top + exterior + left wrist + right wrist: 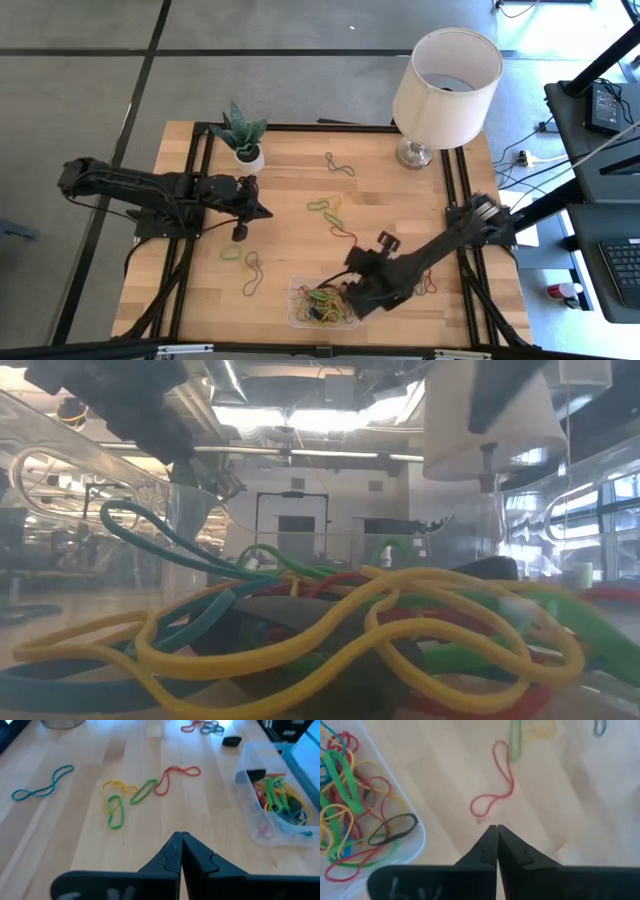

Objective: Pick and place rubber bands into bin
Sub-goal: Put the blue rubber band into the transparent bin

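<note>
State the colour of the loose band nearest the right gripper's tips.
Red: the band on the wood, clearest in the right wrist view.

- The clear plastic rectangular bin (pixel 280 800) is cut off by the left wrist view's edge.
- In the low view, the heaped coloured elastic rubber bands (pixel 320 630) blur, hiding the counter behind.

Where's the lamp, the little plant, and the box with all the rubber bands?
lamp (pixel 446 75): high view, on the side of its white shade.
plant (pixel 241 132): high view, on its green leaves.
bin (pixel 296 318): high view, on its clear left rim.
</note>
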